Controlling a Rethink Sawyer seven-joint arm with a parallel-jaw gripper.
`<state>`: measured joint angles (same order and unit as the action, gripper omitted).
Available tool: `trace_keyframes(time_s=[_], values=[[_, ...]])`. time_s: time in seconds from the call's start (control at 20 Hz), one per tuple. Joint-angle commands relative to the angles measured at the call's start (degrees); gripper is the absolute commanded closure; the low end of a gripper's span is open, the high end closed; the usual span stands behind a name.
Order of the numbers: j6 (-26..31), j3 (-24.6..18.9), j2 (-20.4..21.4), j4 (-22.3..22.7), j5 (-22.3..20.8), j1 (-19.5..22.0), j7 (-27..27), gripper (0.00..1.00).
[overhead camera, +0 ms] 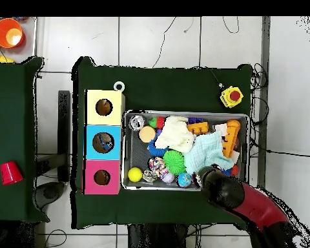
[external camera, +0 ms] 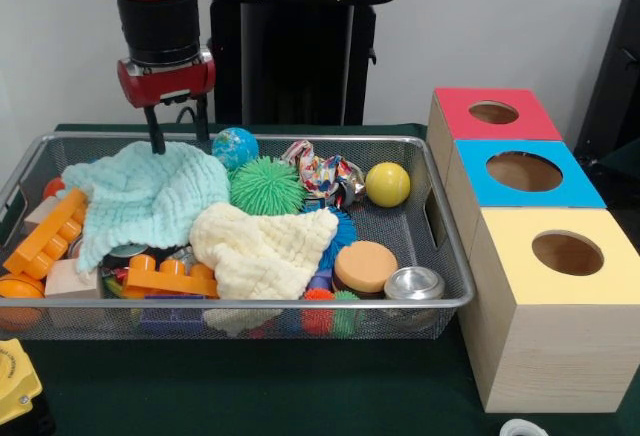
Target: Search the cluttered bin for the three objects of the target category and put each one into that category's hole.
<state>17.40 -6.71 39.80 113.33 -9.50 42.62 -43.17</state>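
cloths [external camera: 140, 196]: 2 | boxes [external camera: 545, 306]: 3 | metal can [external camera: 414, 283]: 1 | bin [external camera: 440, 301]: 1

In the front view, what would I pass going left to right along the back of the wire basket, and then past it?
Gripper over the mint cloth → blue globe ball → spiky green ball → crumpled shiny wrapper → yellow ball → bin's right wall → blue-topped box hole.

Dark green tabletop [external camera: 250, 386]. On it sat a big wire bin [external camera: 300, 306] full of toys. Just beside the bin stood three wooden boxes in a row, touching: yellow top [external camera: 560, 251], blue top with the hole [external camera: 524, 172], red top [external camera: 492, 113]. Had a yellow button box [overhead camera: 231, 96] and small white ring [overhead camera: 119, 86] too.
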Motion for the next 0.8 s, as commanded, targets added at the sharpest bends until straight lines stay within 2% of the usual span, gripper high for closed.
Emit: trace_keyframes(time_s=[0.05,0.3,0.45,0.8], values=[[5.3,-4.7,0.6,1.4,3.1,-0.4,-11.3,0.0],[2.3,-7.9,-1.1,3.8,4.8,1.3,-12.4,0.0],[1.2,-8.9,-3.2,3.0,5.1,1.8,-12.0,0.0],[-0.5,-7.2,-5.8,-0.6,3.9,0.6,-11.7,0.0]])
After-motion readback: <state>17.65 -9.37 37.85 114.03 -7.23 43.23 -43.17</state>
